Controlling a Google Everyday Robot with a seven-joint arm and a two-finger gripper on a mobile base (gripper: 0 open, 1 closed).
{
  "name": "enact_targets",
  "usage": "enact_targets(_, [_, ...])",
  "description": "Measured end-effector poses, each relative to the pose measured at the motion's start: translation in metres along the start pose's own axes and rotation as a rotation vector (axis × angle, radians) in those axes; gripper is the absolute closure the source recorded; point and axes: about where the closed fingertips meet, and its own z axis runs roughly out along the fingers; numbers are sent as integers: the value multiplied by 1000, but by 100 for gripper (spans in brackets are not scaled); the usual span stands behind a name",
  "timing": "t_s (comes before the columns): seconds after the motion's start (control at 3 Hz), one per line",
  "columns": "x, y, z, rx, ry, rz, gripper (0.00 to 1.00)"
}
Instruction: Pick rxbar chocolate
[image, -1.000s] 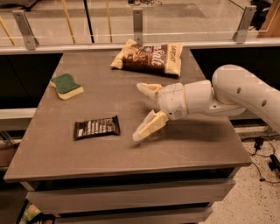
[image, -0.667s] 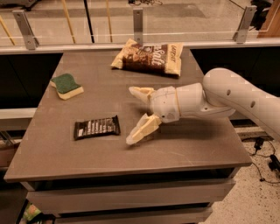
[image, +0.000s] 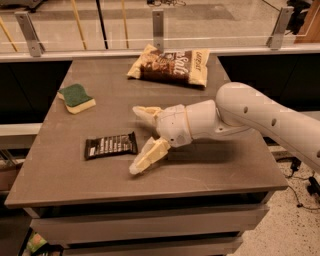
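Note:
The rxbar chocolate (image: 110, 145) lies flat on the grey table (image: 65, 182), near its front left part. It is a small dark wrapper with white lettering. My gripper (image: 137, 140) reaches in from the right on a white arm and hovers just right of the bar. It is open, its two cream fingers spread wide: one fingertip (image: 140, 112) points toward the back, the other (image: 136, 169) lies low near the bar's right end. Nothing is held between them.
A green and yellow sponge (image: 76, 97) sits at the back left of the table. A tan-and-brown snack bag (image: 170, 65) lies at the back centre. A glass railing (image: 158, 25) runs behind the table. The table's front edge is near the lower fingertip.
My gripper and arm have moved left, closing the distance to the bar. The fingers stay spread. The bar, sponge and bag have not moved.

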Motion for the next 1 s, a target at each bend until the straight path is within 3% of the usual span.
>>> enact_targets(1.0, [-3, -6, 26, -73, 21, 43, 0])
